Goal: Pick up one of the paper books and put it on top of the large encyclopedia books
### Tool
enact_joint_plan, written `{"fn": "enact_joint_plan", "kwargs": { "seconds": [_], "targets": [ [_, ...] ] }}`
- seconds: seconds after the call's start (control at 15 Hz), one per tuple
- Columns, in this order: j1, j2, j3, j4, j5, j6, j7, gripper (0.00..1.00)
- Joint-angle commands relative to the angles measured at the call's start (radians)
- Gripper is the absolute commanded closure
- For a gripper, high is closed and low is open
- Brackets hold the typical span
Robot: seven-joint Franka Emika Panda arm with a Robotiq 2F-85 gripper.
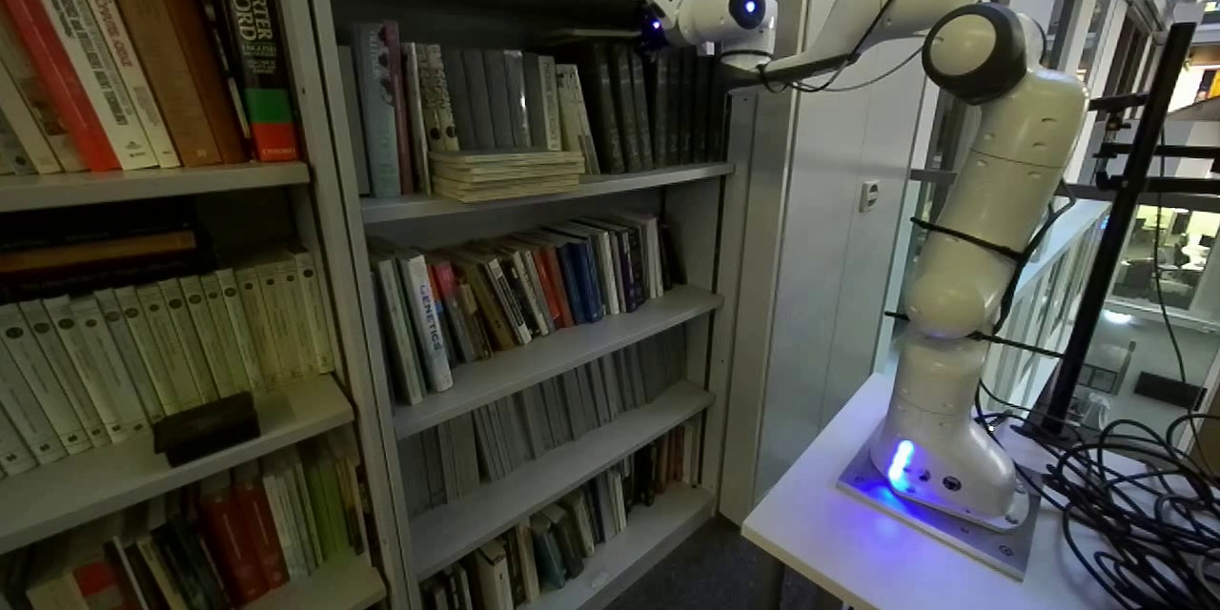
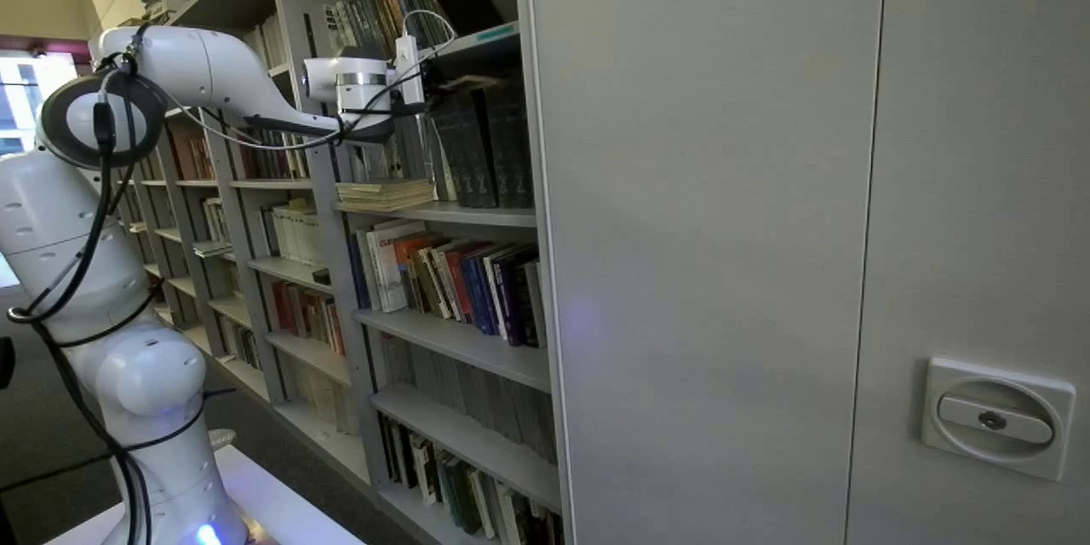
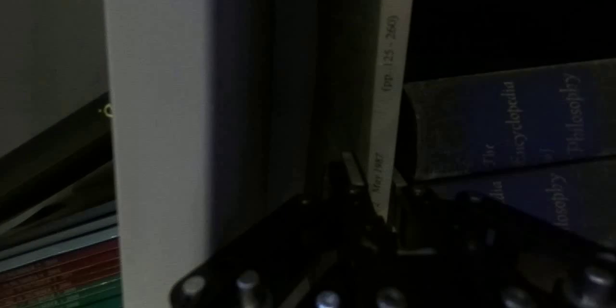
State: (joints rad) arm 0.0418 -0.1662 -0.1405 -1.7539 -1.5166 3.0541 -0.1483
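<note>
While the gripper (image 3: 377,178) is pinching a thin paper book (image 3: 389,82) at its spine edge, the book is lying between the upper shelf (image 3: 161,130) and the tops of the large encyclopedia books (image 3: 519,120), with open room showing above it. The dark is hiding whether it is touching them. Shadow is obscuring the gripper in both exterior views; the wrist view is cropping one end of the pale spine, which is reading "May 1987" and "(pp. 125 - 260)".

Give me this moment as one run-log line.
gripper: closed on paper book | position: over encyclopedia volumes | touching them: unclear | release: not yet
</note>
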Motion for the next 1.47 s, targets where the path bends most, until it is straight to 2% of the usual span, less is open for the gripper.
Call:
{"fn": "enact_joint_plan", "kwargs": {
  "seconds": [0.0,0.07,0.13,0.4,0.47,0.53,0.6,0.67,0.73,0.8,0.87,0.93,1.4],
  "targets": [
    [0.011,0.020,0.001,0.071,0.139,-0.102,-0.161,0.97],
    [0.013,0.022,0.002,0.074,0.165,-0.113,-0.187,0.97],
    [0.018,0.021,0.002,0.075,0.189,-0.120,-0.211,0.63],
    [0.032,0.018,0.002,0.079,0.264,-0.152,-0.279,0.48],
    [0.035,0.018,0.004,0.083,0.275,-0.164,-0.280,0.41],
    [0.037,0.017,0.006,0.084,0.289,-0.177,-0.283,0.29],
    [-0.004,0.015,0.046,0.089,0.291,-0.185,-0.264,0.20],
    [-0.006,0.011,0.058,0.101,0.278,-0.212,-0.251,0.12],
    [0.020,0.004,0.042,0.106,0.232,-0.235,-0.211,0.03],
    [0.018,0.002,0.049,0.109,0.216,-0.251,-0.193,0.47],
    [0.017,-0.002,0.055,0.107,0.202,-0.264,-0.172,0.44],
    [0.018,-0.005,0.060,0.105,0.197,-0.277,-0.155,0.45],
    [0.021,-0.081,0.090,0.039,0.026,-0.307,-0.016,0.99]
  ]
}}
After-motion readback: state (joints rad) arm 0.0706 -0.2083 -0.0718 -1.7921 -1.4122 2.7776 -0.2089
